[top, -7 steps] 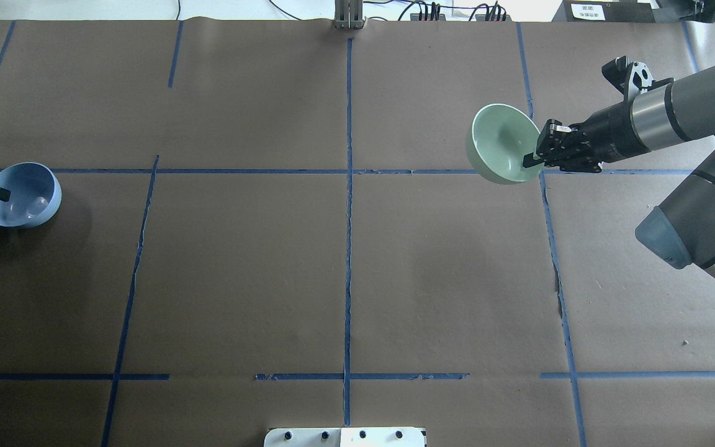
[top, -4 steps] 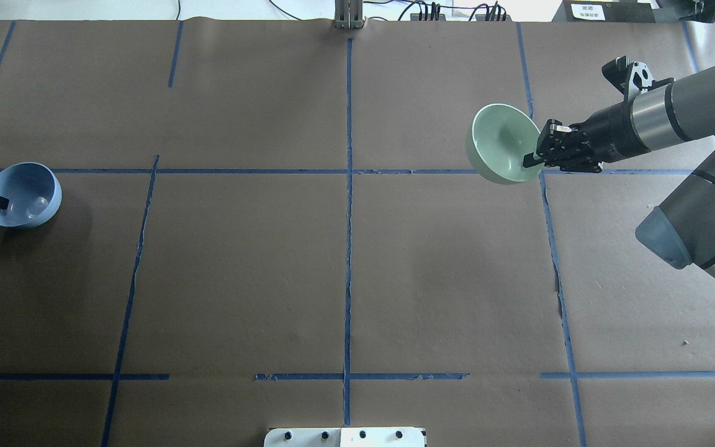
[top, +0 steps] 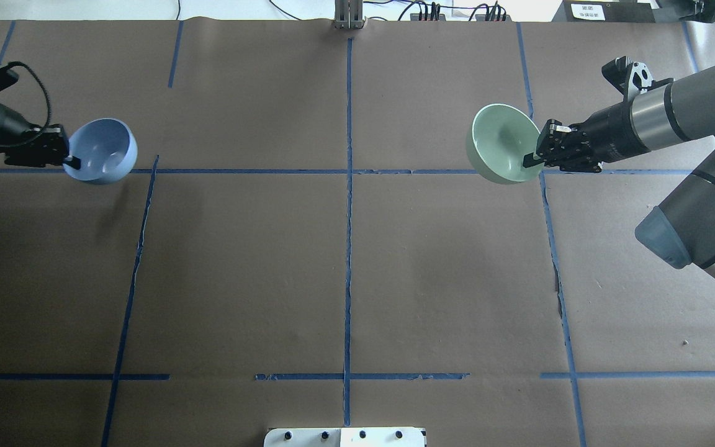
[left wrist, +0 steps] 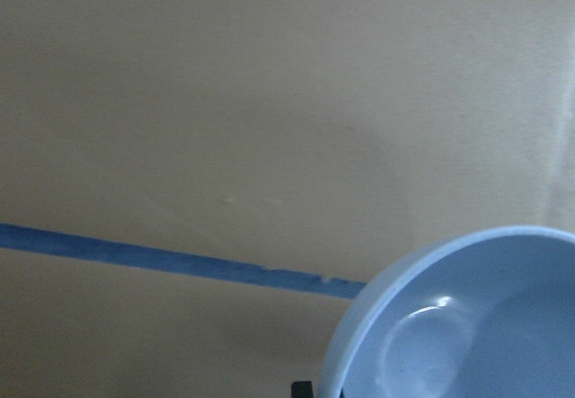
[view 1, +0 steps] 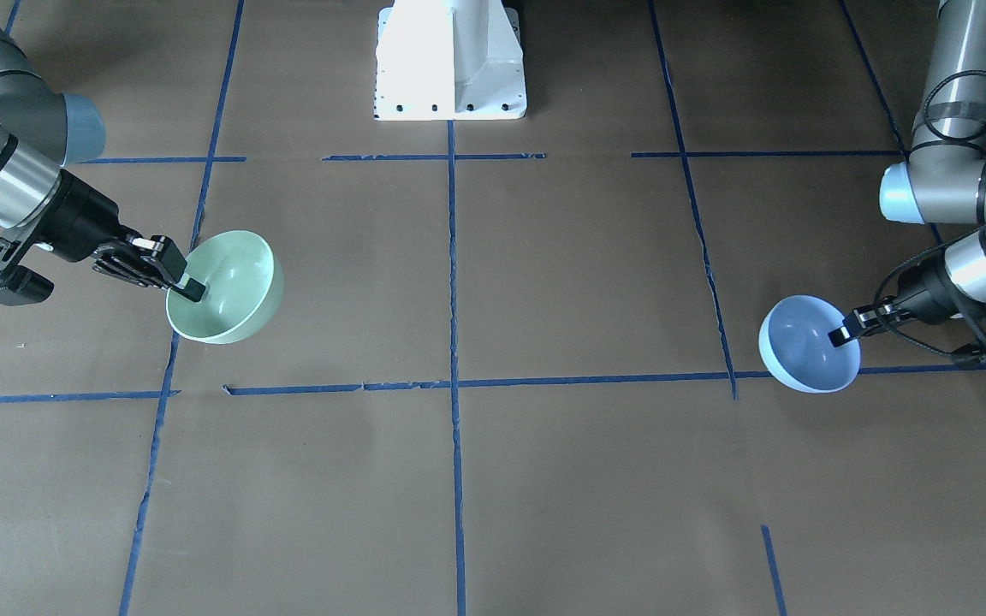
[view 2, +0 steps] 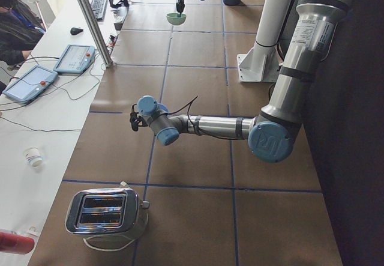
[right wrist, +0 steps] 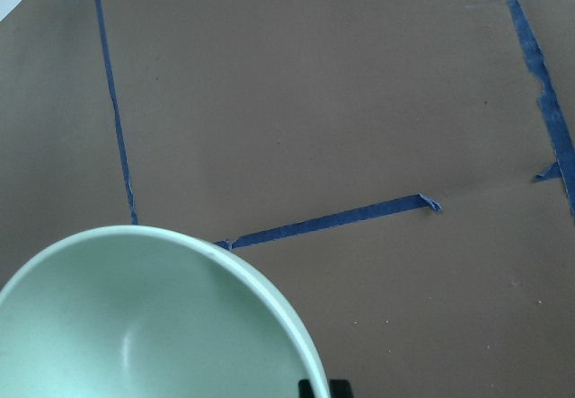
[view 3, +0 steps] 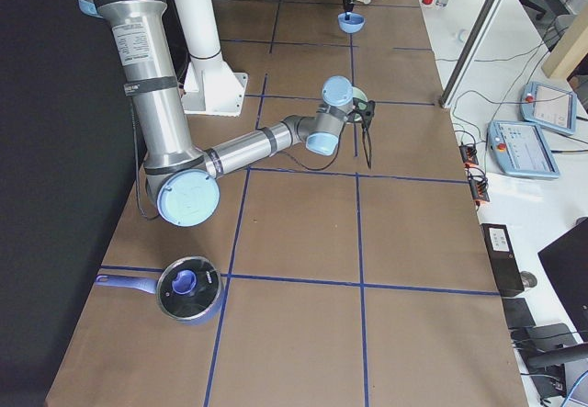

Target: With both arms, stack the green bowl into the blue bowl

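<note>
The green bowl [top: 499, 143] hangs above the table on the right of the overhead view, tilted. My right gripper [top: 529, 160] is shut on its near-right rim; in the front view the gripper [view 1: 191, 289] pinches the bowl [view 1: 232, 287] at the rim. The blue bowl [top: 103, 151] is held up at the left, tilted. My left gripper [top: 72, 162] is shut on its left rim, also shown in the front view [view 1: 840, 335] on the bowl [view 1: 805, 346]. The wrist views show each bowl's rim and inside, blue [left wrist: 467, 326] and green [right wrist: 153, 317]. The bowls are far apart.
A brown paper cover with blue tape lines lies on the table [top: 345, 279]. The white pedestal base [view 1: 450, 60] stands at the robot's side. A toaster [view 2: 105, 212] sits at the left end, a lidded saucepan [view 3: 188, 288] at the right end.
My left gripper has lifted the blue bowl and carried it rightward and farther from the robot in the overhead view. The right arm and green bowl have not moved.
</note>
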